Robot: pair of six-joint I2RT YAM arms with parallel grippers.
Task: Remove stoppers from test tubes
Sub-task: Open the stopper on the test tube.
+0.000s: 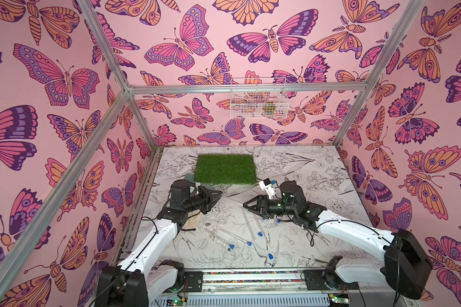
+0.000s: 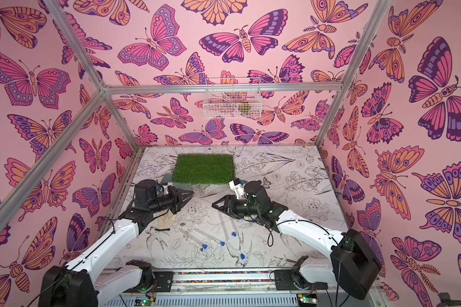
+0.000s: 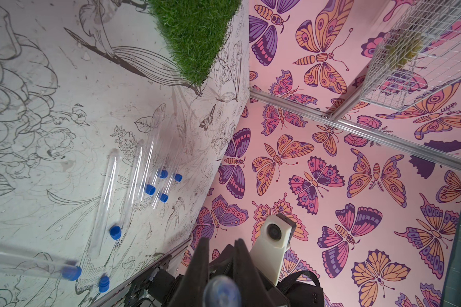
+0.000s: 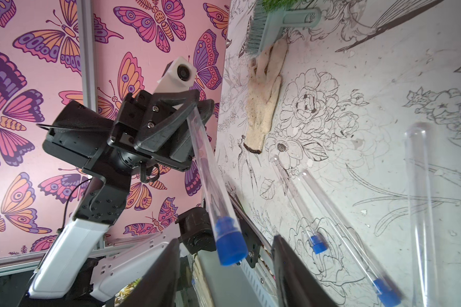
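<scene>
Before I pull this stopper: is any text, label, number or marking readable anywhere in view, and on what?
No text can be read in any view.
None on the test tubes or blue stoppers: plain, no graduations visible.
None on the robot arms or wire basket.
Any print on the circuit boards at the front rail is too small to read.

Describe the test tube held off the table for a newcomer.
In front of the grass mat, the left end effector faces the right end effector. The left holds a test tube whose blue stopper reaches the right one. It alone is airborne; other tubes lie flat.
</scene>
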